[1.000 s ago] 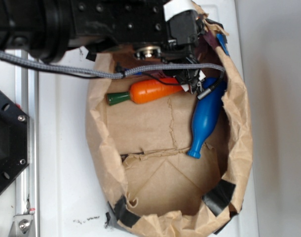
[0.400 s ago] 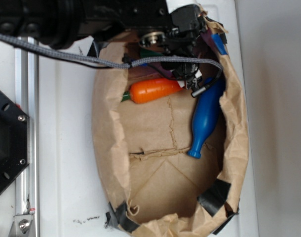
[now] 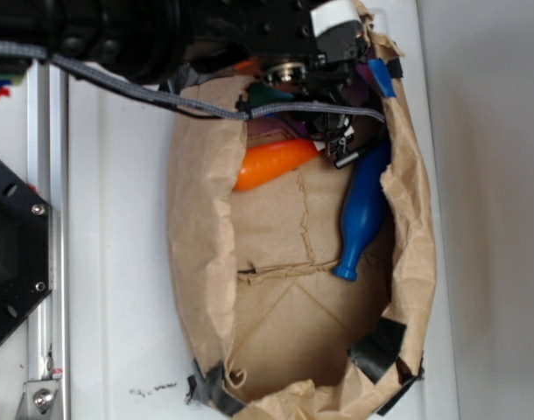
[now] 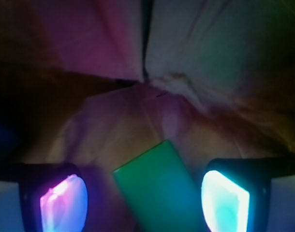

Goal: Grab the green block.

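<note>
In the wrist view the green block (image 4: 157, 191) lies tilted on the brown paper, between the two lit pads. The left pad (image 4: 65, 203) glows purple and the right pad (image 4: 225, 198) glows cyan. My gripper (image 4: 145, 200) is open, with a gap on each side of the block. In the exterior view the gripper (image 3: 333, 131) reaches down into the far end of the paper bag (image 3: 197, 262). There the arm and cables hide the block.
An orange carrot (image 3: 271, 164) and a blue bottle (image 3: 363, 210) lie in the bag just beside the gripper. The bag's crumpled walls rise close on both sides. A grey braided cable (image 3: 162, 96) crosses the bag's left rim. A black mount (image 3: 13, 254) sits at the left.
The arm has moved towards the far end of the bag. The bag's left wall has shifted right and now hides the carrot's green stem.
</note>
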Motion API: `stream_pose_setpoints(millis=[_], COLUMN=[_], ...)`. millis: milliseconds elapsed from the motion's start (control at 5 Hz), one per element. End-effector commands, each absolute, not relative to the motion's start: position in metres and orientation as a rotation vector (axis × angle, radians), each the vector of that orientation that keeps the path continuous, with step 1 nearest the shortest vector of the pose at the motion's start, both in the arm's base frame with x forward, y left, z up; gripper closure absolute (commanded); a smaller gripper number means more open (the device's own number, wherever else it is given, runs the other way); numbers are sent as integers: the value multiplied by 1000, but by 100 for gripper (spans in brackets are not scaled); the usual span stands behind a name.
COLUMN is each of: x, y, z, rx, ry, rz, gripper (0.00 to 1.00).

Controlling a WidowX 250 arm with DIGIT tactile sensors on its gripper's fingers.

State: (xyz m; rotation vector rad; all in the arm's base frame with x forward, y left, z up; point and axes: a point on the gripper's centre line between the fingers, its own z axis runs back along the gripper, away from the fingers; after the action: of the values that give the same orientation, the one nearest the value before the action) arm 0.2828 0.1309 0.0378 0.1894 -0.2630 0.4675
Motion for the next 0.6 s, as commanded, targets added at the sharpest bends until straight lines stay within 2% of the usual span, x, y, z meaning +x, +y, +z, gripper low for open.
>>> stream_pose_setpoints(millis=[0,200,400], x=[298,299,298], y=[128,126,125], z=[41,40,40], rx=[224,223,221], ry=[-295,-278,-293], rz=[447,429,422], gripper=[0,0,100])
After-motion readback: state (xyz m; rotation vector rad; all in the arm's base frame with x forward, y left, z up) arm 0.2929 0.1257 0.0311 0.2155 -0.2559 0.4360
